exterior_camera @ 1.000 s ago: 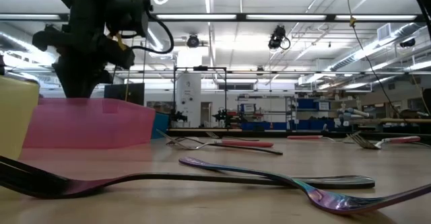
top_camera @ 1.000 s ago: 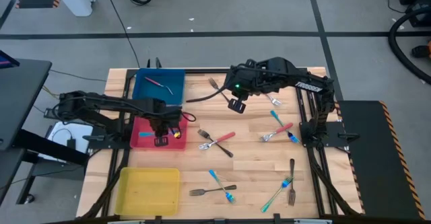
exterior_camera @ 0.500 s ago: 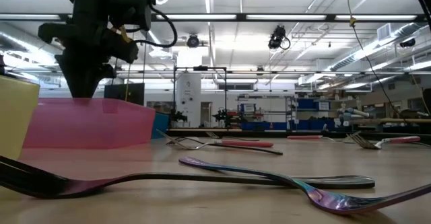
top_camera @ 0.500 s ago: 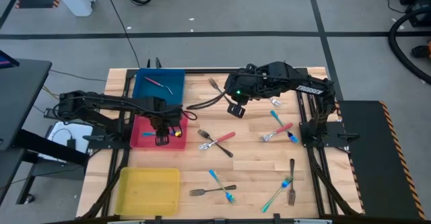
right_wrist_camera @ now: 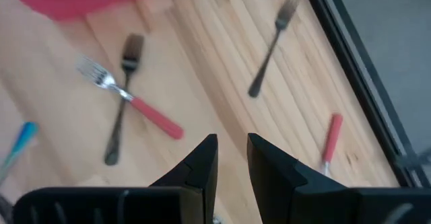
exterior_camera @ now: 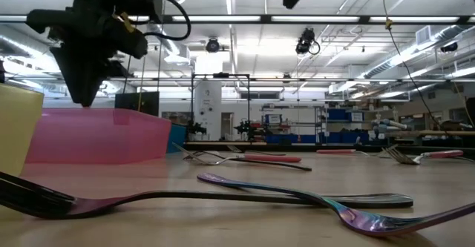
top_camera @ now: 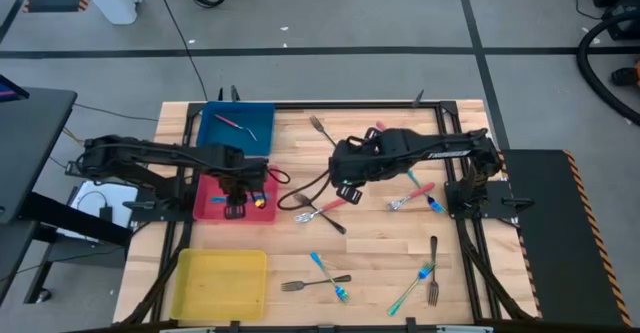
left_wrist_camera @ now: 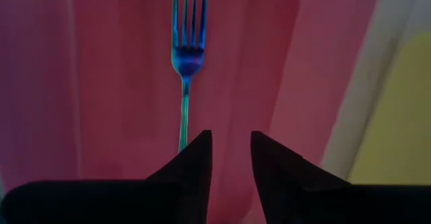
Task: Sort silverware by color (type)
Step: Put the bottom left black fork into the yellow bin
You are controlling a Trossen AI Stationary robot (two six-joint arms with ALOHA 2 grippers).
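My left gripper (top_camera: 237, 207) hangs open over the red bin (top_camera: 208, 211), pointing down, with nothing between its fingers (left_wrist_camera: 231, 150). Below it, a blue fork (left_wrist_camera: 186, 62) lies flat on the bin's floor. My right gripper (top_camera: 347, 189) hovers open and empty (right_wrist_camera: 231, 155) above mid-table, slanting down. It is just to the far right of a red-handled fork (top_camera: 332, 206) crossed with a dark fork (top_camera: 322, 216) on the wood. Further forks lie scattered to the right and near side. A pink-handled fork (top_camera: 238, 123) lies in the blue bin (top_camera: 258, 115).
A yellow bin (top_camera: 220, 281) sits near the front left. Red and blue forks (top_camera: 415, 188) lie by the right arm's base, a dark fork (top_camera: 320, 128) at the far middle, and several forks (top_camera: 425, 273) near the front. Black frame rails (top_camera: 470, 253) edge the table.
My right gripper has swung from the far middle toward the near side and come down, rolling as it went, and now hangs close to the crossed red-handled and dark forks. My left gripper has risen a little above the red bin.
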